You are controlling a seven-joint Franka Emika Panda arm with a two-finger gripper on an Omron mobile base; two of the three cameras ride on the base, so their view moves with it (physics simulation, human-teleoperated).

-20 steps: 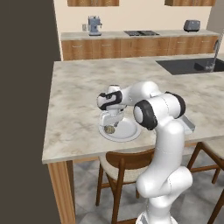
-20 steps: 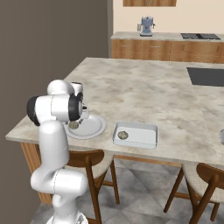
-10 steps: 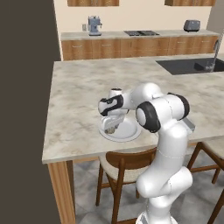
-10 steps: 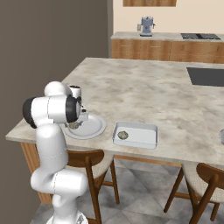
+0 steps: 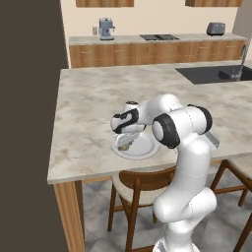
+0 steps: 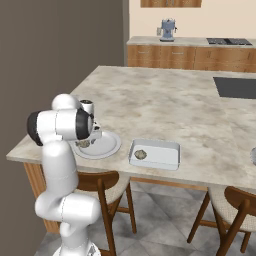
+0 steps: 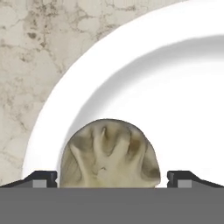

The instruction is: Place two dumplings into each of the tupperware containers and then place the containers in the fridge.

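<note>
Where the beige marble-patterned table (image 5: 88, 113) fills the middle of the kitchen, wooden cabinets (image 5: 147, 51) line the far wall, carrying a grey coffee machine (image 5: 105, 28) and a dark toaster (image 5: 215, 28). Wooden chairs (image 6: 102, 187) stand at its near edge. Near that edge sits the round white plate (image 6: 107, 146), and just beside it the shallow pale rectangular tupperware container (image 6: 167, 160) holds one lumpy tan-brown dumpling (image 6: 140, 154). Over the plate, the fingers (image 7: 43, 177) sit spread on either side of a second dumpling (image 7: 109, 155); whether they press it cannot be told.
</note>
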